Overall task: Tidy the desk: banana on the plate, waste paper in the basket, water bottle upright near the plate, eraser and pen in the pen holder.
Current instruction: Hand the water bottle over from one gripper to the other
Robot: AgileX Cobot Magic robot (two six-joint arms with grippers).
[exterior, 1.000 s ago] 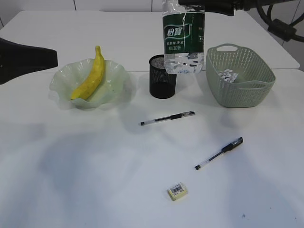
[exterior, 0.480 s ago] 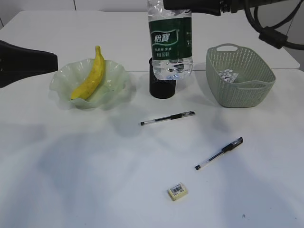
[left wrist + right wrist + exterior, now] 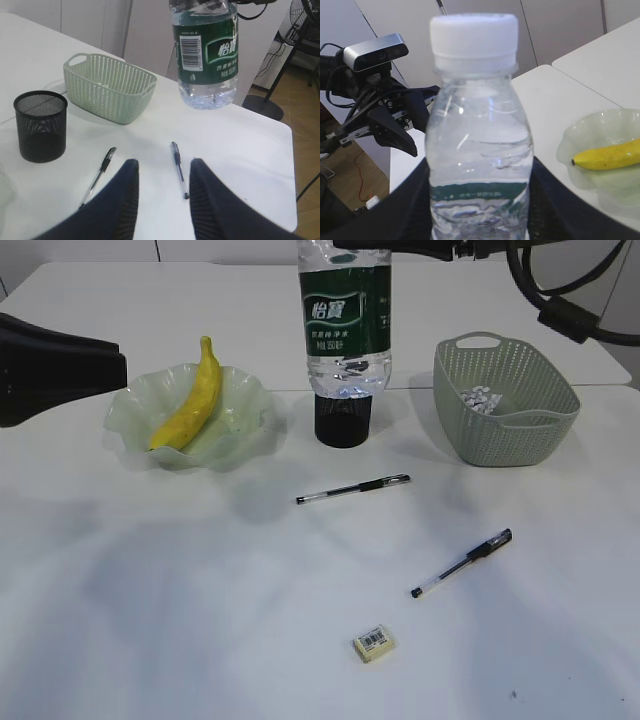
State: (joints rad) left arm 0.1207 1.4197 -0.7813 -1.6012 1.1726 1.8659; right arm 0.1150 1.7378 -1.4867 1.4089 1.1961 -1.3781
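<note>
Step in hand, bottle placing: my right gripper (image 3: 479, 200) clamps the water bottle (image 3: 346, 315) upright, aloft above the pen holder (image 3: 342, 420); left gripper (image 3: 161, 200) half-open, empty; next, I judge, lower it onto bare worktop (image 3: 200, 570) beside the plate (image 3: 250, 400).

The water bottle (image 3: 479, 145) is seen upright and close up, clamped on either side between the dark fingers (image 3: 410, 210) of the right gripper (image 3: 479, 215). Its white cap (image 3: 473, 34) is on. To the right, the banana (image 3: 609, 156) is seen lying in the plate (image 3: 580, 135) on the desk (image 3: 560, 85). The other arm (image 3: 385, 120) is seen at left.
</note>
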